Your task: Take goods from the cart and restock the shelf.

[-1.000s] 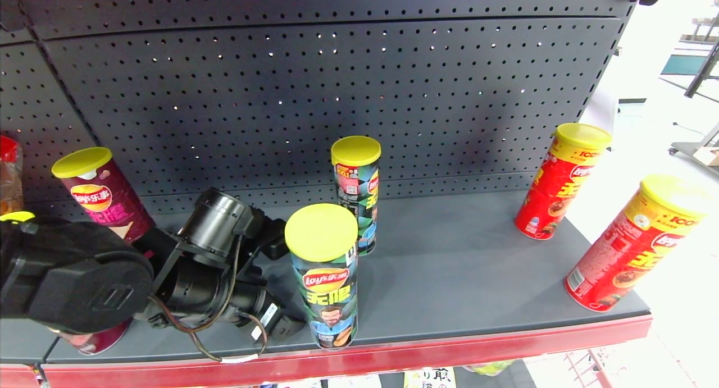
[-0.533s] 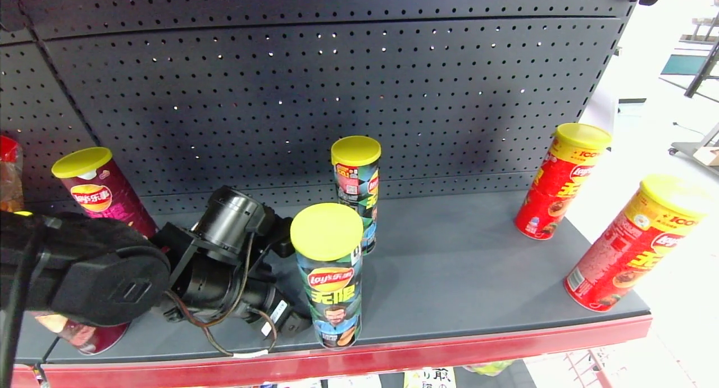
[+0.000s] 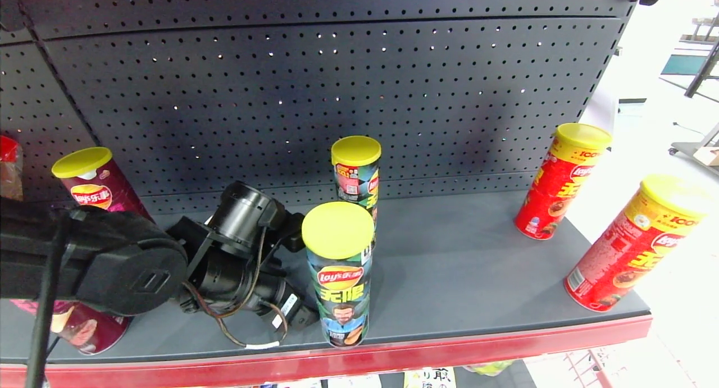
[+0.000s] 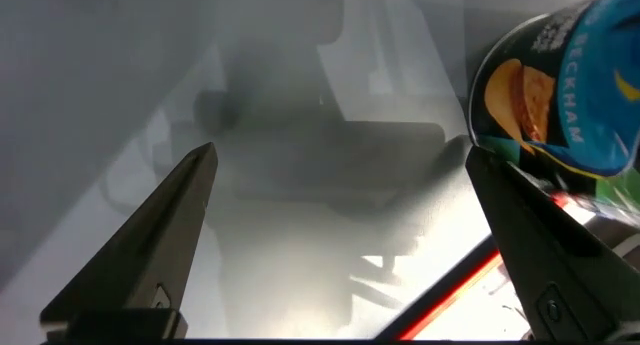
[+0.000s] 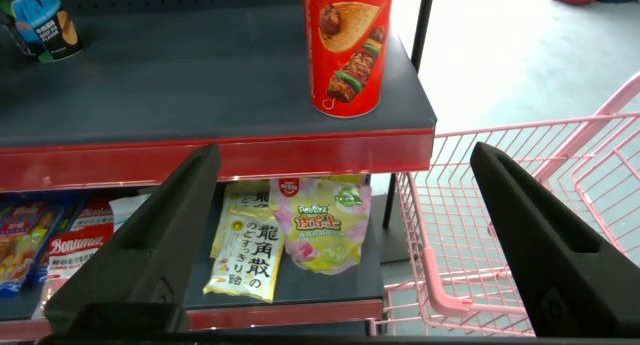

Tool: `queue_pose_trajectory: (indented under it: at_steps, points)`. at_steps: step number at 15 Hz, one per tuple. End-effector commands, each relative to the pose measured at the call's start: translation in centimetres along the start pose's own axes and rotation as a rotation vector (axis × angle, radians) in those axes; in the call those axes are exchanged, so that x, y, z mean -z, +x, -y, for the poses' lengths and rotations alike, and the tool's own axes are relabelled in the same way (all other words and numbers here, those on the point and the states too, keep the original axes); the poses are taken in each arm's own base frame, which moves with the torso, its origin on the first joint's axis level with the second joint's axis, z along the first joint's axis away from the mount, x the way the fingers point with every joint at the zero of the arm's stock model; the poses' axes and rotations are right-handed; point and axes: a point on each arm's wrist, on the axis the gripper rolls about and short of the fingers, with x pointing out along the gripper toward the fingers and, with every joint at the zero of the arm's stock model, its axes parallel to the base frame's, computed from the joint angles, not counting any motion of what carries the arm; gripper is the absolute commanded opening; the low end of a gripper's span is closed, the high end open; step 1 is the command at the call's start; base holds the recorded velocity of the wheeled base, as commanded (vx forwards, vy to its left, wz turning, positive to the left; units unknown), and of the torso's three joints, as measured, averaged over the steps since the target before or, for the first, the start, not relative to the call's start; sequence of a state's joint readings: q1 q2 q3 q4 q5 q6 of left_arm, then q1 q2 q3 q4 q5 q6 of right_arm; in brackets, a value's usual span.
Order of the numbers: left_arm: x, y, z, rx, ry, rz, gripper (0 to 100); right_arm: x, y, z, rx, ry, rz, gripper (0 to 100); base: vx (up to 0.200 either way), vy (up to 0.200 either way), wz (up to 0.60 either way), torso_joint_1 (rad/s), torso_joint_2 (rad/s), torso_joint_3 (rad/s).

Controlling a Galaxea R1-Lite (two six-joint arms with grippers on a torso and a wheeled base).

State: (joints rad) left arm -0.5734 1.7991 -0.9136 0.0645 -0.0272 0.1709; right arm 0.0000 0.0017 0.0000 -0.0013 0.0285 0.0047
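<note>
Nudging the green can [image 3: 338,275] toward three o'clock over the last second with left gripper [image 4: 340,155] spread wide, unclamped; standing upright at six o'clock on the shelf [image 3: 449,275], nearly placed.

Green can [image 3: 340,275] — with left hand [image 4: 340,155] — shifted right

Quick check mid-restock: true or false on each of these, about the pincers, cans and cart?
The left pincer is shut on the front green can. False: it is open, the can beside one finger.
The front green can lies on its side. False: it stands upright.
The back red can and front red can stand at the shelf's right end. True.
The right pincer holds a can. False: open, empty.
A pink cart stands beside the shelf. True.
</note>
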Motion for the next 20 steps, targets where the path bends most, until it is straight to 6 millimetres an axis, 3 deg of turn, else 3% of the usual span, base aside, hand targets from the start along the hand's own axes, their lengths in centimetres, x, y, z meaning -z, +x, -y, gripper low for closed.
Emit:
queue_pose_trajectory:
  at_steps: [1,20]
  points:
    - [-0.3,0.2,0.1,0.003,0.002,0.004,100,0.0,0.0,0.0,-0.001,0.000,0.000,100,0.000,0.000,0.00,0.000,0.00,0.000]
    - [-1.4,0.8,0.8,0.015,0.023,0.016,100,0.0,0.0,0.0,-0.001,0.000,0.000,100,0.000,0.000,0.00,0.000,0.00,0.000]
